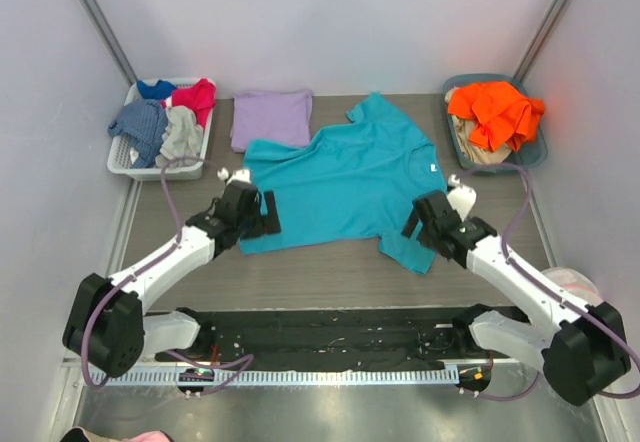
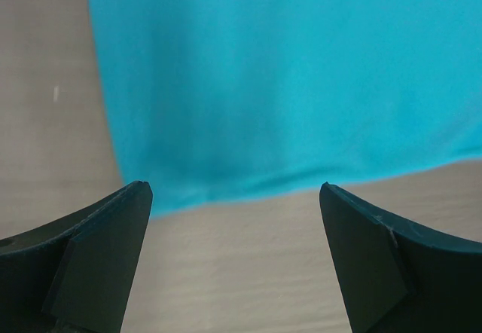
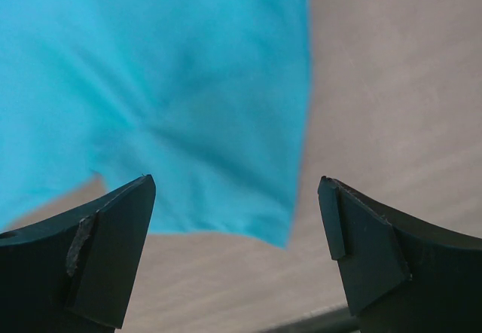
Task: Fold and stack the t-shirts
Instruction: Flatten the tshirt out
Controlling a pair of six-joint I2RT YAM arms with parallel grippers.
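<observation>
Left fingers (image 2: 98,265) gape beside the teal t-shirt (image 1: 340,177), spread flat, unfolded.

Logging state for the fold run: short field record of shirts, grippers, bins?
teal shirt: spread flat, centre, unfolded
purple shirt: folded, beyond the teal shirt's far-left corner
left gripper: open, empty, at teal shirt's near-left corner
right gripper: open, empty, at teal shirt's near-right corner
white basket: far left, holds red, blue, grey clothes
blue tub: far right, holds orange garment
</observation>
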